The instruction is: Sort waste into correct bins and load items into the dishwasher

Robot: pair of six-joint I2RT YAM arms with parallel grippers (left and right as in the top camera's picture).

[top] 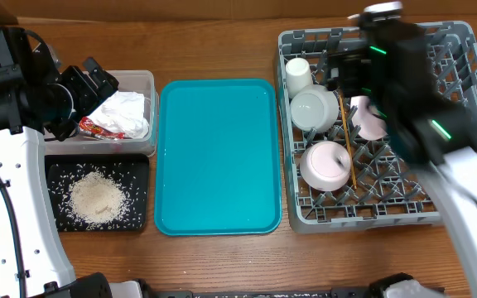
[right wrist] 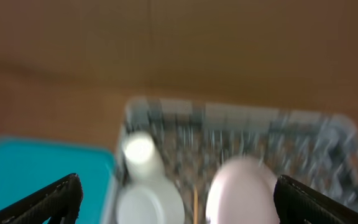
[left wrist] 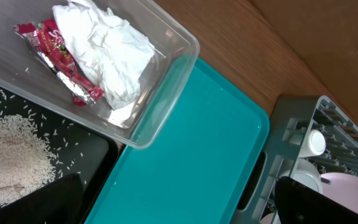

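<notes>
Fingers on both arms are spread wide and carrying nothing. The left fingers point(left wrist: 328, 202) hang over the seam between the tub point(left wrist: 185, 46) and the teal tray point(left wrist: 191, 155). In the wrist view the tub's contents sit up and to the left of them. That's the napkin point(left wrist: 107, 53), with the wrapper point(left wrist: 55, 59) tucked against it, long axis slanting along the tub floor. The rice point(left wrist: 8, 162) is heaped in the black tray point(top: 137, 170), just below the tub, so the left arm is clearly the nearer one for all the waste.

The right fingers point(right wrist: 48, 199) hover above the rack point(top: 458, 41) (that wrist view is badly blurred). The plate point(top: 369, 116) stands on edge roughly between and just ahead of them. The cup point(top: 297, 74) and two bowls point(top: 313, 108) are off toward the teal-tray side. The chopsticks point(top: 348, 141) lie in the rack with their long axis running front to back, between the bowls and the plate.

My guess is nothing's left to sort, since I can't spot a stray item on the worktop point(top: 222, 41), so the next move is probably just backing off.

As for writing, the wrapper has pale print on the red but I can't read it, and there's no other label anywhere.
</notes>
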